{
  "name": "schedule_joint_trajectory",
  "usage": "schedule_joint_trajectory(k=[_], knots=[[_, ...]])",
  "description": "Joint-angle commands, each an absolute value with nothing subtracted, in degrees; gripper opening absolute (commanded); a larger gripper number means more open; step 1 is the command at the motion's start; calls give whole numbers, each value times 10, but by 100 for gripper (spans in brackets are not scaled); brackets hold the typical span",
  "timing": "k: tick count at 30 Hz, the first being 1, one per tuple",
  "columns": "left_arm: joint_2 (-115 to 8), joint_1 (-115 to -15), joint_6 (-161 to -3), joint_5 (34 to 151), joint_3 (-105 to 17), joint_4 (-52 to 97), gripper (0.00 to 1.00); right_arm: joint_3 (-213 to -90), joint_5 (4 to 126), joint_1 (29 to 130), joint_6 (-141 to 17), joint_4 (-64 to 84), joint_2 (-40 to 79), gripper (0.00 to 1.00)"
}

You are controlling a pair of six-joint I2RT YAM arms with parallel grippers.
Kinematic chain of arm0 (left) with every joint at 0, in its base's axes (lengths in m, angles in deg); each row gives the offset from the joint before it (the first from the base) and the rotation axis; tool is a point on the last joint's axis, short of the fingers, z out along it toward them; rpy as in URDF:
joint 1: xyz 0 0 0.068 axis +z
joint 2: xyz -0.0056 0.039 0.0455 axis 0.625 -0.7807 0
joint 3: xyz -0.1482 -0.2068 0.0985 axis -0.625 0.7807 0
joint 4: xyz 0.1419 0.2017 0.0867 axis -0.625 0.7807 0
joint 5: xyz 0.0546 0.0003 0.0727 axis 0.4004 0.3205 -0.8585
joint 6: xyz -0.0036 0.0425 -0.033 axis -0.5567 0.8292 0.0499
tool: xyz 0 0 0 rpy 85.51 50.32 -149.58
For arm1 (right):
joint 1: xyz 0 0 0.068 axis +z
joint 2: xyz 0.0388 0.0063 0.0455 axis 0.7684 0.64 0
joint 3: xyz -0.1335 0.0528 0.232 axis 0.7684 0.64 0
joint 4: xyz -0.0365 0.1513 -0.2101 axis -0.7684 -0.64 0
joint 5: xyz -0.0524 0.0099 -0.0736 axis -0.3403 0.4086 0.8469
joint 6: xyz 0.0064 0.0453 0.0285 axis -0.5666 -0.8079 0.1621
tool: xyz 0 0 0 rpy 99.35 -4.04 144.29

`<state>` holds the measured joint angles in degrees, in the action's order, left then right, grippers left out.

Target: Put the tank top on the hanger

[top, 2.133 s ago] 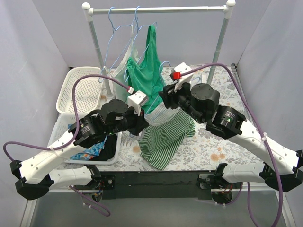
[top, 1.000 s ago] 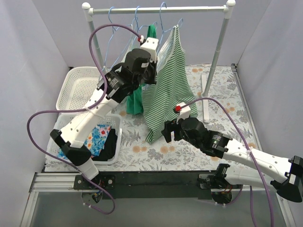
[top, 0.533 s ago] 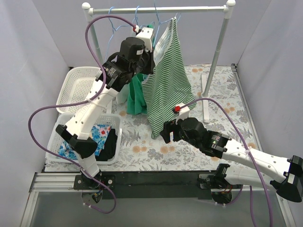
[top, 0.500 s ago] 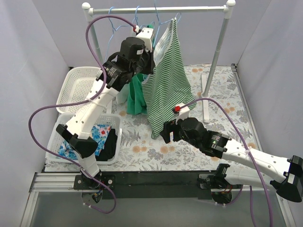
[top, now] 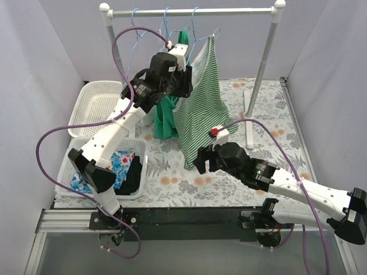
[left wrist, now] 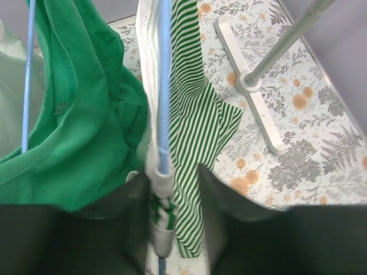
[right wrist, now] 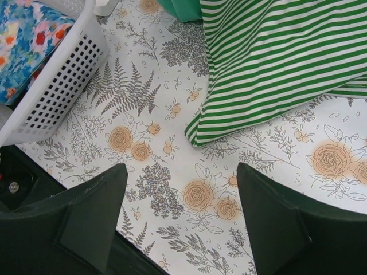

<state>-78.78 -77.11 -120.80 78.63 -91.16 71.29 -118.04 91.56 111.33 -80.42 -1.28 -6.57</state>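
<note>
The green-and-white striped tank top (top: 205,106) hangs on a light-blue hanger (top: 194,26) whose hook sits over the white rail (top: 229,10). Its hem reaches down to the floral table. My left gripper (top: 186,75) is raised at the tank top's left shoulder. In the left wrist view the hanger wire (left wrist: 164,103), wrapped in the top's white trim (left wrist: 159,177), runs between my fingers (left wrist: 137,229). It lies against the left one, with a gap to the right one. My right gripper (top: 199,161) is open and empty, low over the table just below the hem (right wrist: 229,120).
A solid green garment (top: 166,114) and pale clothes hang on other blue hangers (top: 135,34) left of the tank top. Two white baskets (top: 97,106) stand at left, the near one holding a blue floral cloth (top: 117,166). The rack's right post and foot (top: 248,117) stand on the table.
My left arm lifted the hanger and tank top up to the rail. My right gripper let go of the cloth and drew back low.
</note>
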Motion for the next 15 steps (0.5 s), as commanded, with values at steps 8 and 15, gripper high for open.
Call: schedule_joint_trajectory(k=[8, 15], knots=[[-667, -767, -1199, 800, -879, 674, 92, -1187, 943, 1112, -817, 15, -64, 84], [-565, -767, -1215, 894, -758, 642, 98, -1164, 996, 1111, -826, 32, -74, 86]])
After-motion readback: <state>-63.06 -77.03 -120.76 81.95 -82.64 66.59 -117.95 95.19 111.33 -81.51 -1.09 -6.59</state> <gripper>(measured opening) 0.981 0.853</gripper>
